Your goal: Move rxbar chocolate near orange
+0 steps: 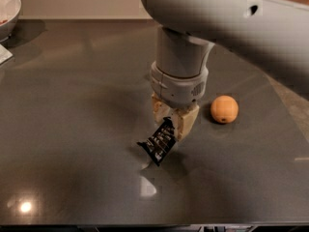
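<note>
**Camera view.** A pale grey robot arm [217, 18] reaches down from the upper right to the middle of the dark grey, glossy bench [72, 129]. Its gripper [175, 125] hangs low over the bench, a little to the left of the round, smooth orange [224, 109]. The two tan fingers [187, 122] are closed to a narrow gap on the upper crimped end of the small flat rxbar chocolate [157, 143], a black wrapper with lines of white text. The bar slants down and to the left from the grip. Its lower end is at or just above the bench, and contact cannot be told. The orange rests on the bench, near the bar and the fingers but apart from both.

**Handling (judged).** The bar looks light and thin, and its wrapper is probably slick and pliant. Held by one end, it may droop, swing or slip out in a quick move. A hold across the middle of the flat body would be steadier. The orange may roll if nudged, so the bar is best set down beside it, not against it.

**Containers.** One white bowl [9, 8] is cut off by the upper left edge, well apart from the gripper. Its contents cannot be made out.
</note>
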### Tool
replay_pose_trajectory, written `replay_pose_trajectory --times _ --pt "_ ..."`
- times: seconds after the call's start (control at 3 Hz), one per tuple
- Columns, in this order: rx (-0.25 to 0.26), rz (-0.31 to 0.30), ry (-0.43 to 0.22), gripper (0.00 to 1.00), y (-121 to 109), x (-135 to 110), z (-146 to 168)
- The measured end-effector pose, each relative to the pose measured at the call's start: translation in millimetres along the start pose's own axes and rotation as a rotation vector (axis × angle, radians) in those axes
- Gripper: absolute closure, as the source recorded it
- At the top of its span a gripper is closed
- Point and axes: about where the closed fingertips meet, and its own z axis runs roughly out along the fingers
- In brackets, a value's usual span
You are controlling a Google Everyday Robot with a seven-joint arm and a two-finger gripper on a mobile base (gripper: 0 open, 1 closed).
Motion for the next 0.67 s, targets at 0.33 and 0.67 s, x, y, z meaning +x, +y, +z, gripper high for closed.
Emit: replay_pose_trajectory --times 0.33,0.67 --pt "0.019 0.021 0.031 1.0 1.3 26.2 -8.4" --pt "0.039 0.012 0.056 1.0 -6.9 44.3 -16.0"
